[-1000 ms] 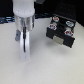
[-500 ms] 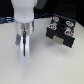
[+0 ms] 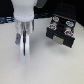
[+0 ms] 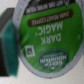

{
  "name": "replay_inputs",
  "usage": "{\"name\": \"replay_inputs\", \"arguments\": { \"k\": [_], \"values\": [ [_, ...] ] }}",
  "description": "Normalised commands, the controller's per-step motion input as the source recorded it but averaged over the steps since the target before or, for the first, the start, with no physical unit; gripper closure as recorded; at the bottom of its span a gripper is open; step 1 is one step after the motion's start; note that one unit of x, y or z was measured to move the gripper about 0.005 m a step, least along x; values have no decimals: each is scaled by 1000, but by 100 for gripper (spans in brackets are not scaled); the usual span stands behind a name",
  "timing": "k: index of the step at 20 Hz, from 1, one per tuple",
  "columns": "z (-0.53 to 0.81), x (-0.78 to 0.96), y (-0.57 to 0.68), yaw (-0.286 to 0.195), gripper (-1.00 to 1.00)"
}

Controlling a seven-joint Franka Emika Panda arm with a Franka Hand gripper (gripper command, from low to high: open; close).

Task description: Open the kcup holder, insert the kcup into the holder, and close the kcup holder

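The kcup (image 4: 50, 40) fills the wrist view: a round green lid with white lettering and a whitish rim. A teal-padded finger (image 4: 8, 45) presses against its edge. In the exterior view my gripper (image 3: 23, 50) hangs straight down over the white table, toward that view's left, and appears shut on the kcup, which is too small and blurred to pick out there. The kcup holder (image 3: 60, 34), a black boxy unit with pale round spots on top, stands apart from the gripper, toward the exterior view's right. I cannot tell whether its drawer is open.
The white table (image 3: 50, 65) spreads under the gripper and the holder. Dark cables and a black background (image 3: 6, 20) lie along its far edge. The white arm (image 3: 24, 10) rises above the gripper.
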Motion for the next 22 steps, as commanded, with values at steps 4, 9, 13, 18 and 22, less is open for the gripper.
{"name": "replay_inputs", "arguments": {
  "k": [4,9,13,18,22],
  "values": [
    [872,63,337,-36,100],
    [893,61,437,-9,100],
    [818,73,517,7,100],
    [658,66,645,14,100],
    [550,82,669,13,100]
  ]
}}
